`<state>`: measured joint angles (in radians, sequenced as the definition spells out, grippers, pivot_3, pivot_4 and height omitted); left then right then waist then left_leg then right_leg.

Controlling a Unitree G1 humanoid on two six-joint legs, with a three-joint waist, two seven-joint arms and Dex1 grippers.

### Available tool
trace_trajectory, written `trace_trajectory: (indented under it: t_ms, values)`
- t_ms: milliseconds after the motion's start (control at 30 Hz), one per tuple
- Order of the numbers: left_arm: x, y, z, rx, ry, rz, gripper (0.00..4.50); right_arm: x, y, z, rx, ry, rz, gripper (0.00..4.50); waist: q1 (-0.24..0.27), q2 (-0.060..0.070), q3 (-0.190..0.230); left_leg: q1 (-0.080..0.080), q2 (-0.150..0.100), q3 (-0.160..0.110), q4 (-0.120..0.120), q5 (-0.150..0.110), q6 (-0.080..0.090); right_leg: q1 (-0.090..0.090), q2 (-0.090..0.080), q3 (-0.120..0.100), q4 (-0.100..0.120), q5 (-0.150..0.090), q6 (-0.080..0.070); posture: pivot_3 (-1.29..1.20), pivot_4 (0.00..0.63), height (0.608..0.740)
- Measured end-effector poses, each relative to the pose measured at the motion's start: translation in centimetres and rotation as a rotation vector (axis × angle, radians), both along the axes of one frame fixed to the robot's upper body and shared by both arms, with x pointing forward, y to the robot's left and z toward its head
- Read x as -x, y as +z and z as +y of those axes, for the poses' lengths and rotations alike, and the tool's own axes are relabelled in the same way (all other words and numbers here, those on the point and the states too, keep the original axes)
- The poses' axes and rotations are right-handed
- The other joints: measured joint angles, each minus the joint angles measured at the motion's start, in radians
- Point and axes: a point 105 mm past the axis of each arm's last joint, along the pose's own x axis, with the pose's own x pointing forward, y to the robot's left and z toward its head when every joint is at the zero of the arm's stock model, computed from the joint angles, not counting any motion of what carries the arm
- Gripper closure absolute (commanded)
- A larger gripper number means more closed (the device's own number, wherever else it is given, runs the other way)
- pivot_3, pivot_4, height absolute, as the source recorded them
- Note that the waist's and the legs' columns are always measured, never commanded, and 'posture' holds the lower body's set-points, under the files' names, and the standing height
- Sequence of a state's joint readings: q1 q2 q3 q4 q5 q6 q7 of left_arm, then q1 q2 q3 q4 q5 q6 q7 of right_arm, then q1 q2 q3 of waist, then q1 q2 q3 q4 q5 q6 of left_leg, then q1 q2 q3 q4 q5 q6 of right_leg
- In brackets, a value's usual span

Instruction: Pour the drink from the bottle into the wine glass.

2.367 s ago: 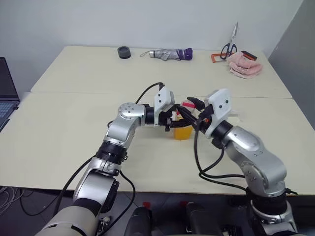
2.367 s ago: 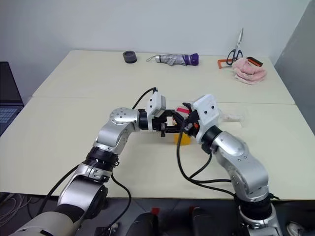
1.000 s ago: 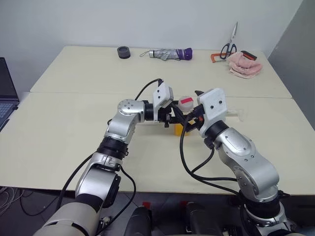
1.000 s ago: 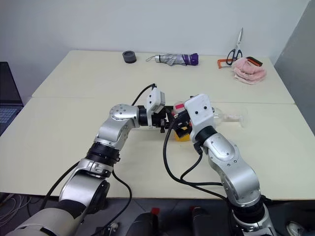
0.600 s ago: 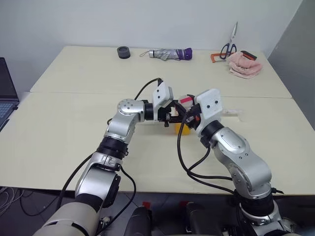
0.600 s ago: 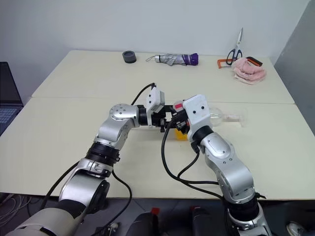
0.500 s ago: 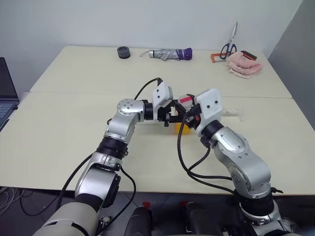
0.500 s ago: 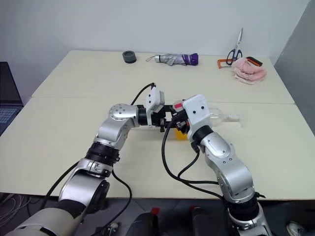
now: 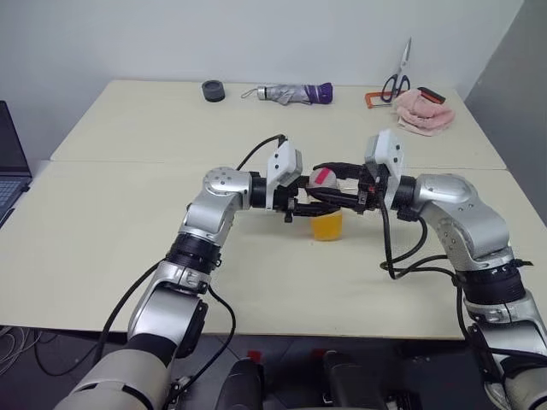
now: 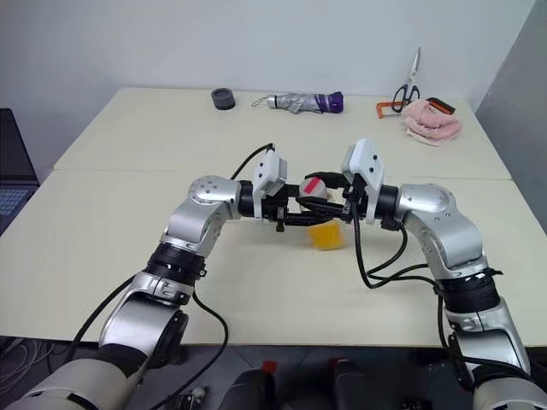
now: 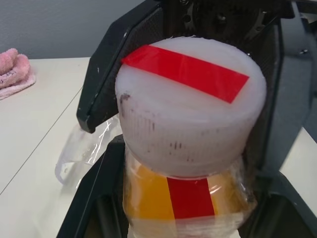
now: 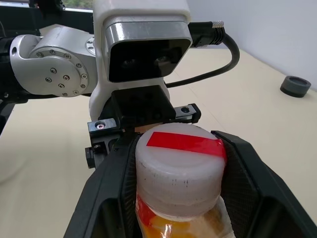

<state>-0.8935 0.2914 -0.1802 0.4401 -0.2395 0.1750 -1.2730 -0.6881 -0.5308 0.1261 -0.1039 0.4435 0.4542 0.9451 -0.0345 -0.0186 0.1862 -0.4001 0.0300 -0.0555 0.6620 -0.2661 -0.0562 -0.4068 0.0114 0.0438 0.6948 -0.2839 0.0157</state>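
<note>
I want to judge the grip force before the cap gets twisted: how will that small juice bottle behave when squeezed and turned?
The bottle looks like thin clear plastic, so it would probably dent under a hard squeeze. Its white cap is ribbed, which should help the right gripper avoid slipping. Partly full of drink, it seems light and might tip if released.

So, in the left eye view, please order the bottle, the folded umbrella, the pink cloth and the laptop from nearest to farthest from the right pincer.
1. Bottle: at the right pincer, cap between its fingers.
2. Folded umbrella: far edge, centre.
3. Pink cloth: far right corner; too close to call with the umbrella.
4. Laptop: left edge, clearly farthest.
</note>
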Motion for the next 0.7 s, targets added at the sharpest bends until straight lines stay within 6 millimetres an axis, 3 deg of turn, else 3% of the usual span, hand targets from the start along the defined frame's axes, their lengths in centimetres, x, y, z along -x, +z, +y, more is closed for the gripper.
trace_trajectory:
  t_ms: [167,267,467,700]
  values:
    - [0.0,0.4,0.9,-0.006,0.019,-0.016,2.34,0.1,-0.1,-1.3,-0.073,-0.088,-0.006,0.23,0.003,0.0,0.0,0.0,-0.001,0.0,0.0,0.0,0.0,0.0,-0.002,0.0,0.0,0.0,0.0,0.0,0.15,0.74]
    - [0.1,0.3,1.1,-0.003,0.02,-0.01,2.34,1.5,0.1,-1.8,-0.123,-0.128,0.004,0.2,0.004,0.0,0.0,-0.001,-0.001,0.0,0.0,0.0,0.0,0.0,-0.002,0.0,0.0,0.0,0.0,0.0,0.15,0.74]
    - [0.1,0.3,1.2,-0.001,0.02,-0.002,2.34,4.9,0.5,-0.6,-0.171,-0.149,-0.013,0.2,0.003,0.0,0.0,0.0,-0.001,0.0,0.001,0.0,0.0,0.0,-0.001,0.0,0.001,0.0,0.0,0.0,0.15,0.74]
    - [0.3,0.1,1.2,-0.008,0.003,0.003,2.34,4.0,0.9,0.6,-0.15,-0.297,-0.112,0.2,0.001,0.0,0.0,0.0,-0.001,0.0,0.001,0.0,0.0,0.0,0.0,0.0,0.001,0.0,0.0,0.0,0.15,0.74]
